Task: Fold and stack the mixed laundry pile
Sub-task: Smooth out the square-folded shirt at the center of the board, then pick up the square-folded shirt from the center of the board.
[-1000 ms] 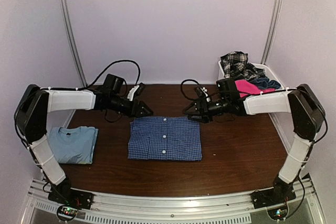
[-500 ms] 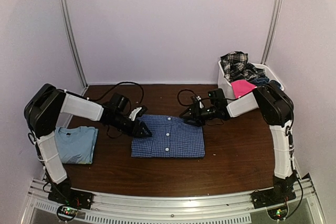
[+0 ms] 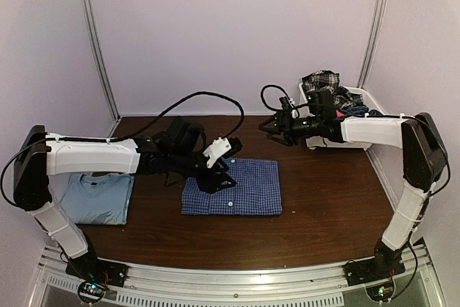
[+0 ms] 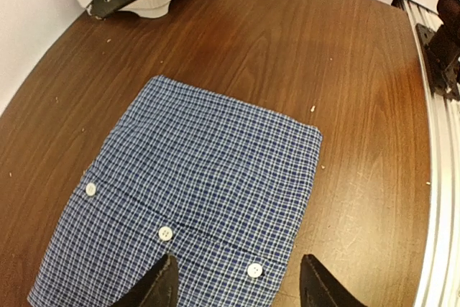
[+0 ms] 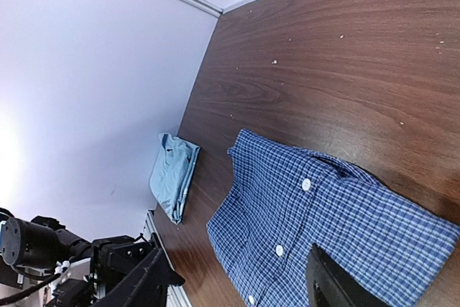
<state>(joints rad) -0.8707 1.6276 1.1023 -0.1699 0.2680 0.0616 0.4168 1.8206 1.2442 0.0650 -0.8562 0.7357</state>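
The blue small-check button shirt (image 3: pixel 237 195) lies folded flat on the table, buttons up, also seen in the left wrist view (image 4: pixel 194 199) and the right wrist view (image 5: pixel 323 213). My left gripper (image 3: pixel 219 174) hovers over its left part, open, with nothing between the fingers (image 4: pixel 154 289). My right gripper (image 3: pixel 277 124) hangs open and empty above the back of the table, away from the shirt. A folded light blue T-shirt (image 3: pixel 97 199) rests at the left (image 5: pixel 172 174). The rest of the laundry pile, a black-white plaid piece (image 3: pixel 320 80) and dark navy pieces (image 3: pixel 353 98), sits in the basket.
A white plastic basket (image 3: pixel 363 95) stands at the back right corner, just behind the right arm. A metal rail (image 3: pixel 237 278) runs along the near edge. Cables arch over the back of the table above the left arm (image 3: pixel 208 98).
The left gripper has swung right and now hangs over the shirt's left part. The right gripper has pulled back and up from the shirt toward the basket. The shirt stays folded.
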